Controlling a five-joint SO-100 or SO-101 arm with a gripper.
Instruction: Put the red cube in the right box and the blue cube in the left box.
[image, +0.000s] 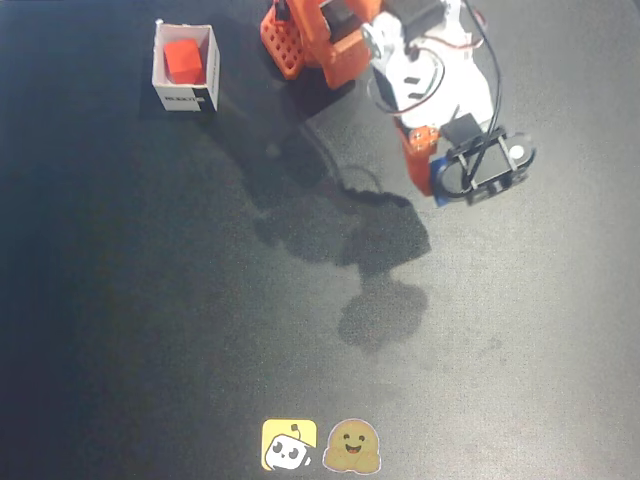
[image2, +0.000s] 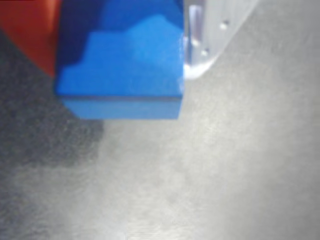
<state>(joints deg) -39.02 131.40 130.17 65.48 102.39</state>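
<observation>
The red cube (image: 183, 62) lies inside the right box (image: 164, 72), a white open-top box with a pale nub at its top corner, at the upper left of the fixed view. My gripper (image: 438, 188) is far to its right, shut on the blue cube (image: 441, 197), of which only a sliver shows there. In the wrist view the blue cube (image2: 130, 65) fills the top, clamped between the orange finger (image2: 30, 30) and the white finger (image2: 210, 30), above the dark table. The left box is out of view.
The arm's orange base (image: 300, 40) stands at the top centre of the fixed view. Two small face stickers (image: 318, 446) lie at the table's bottom edge. The arm's shadow (image: 375, 290) falls on the dark mat.
</observation>
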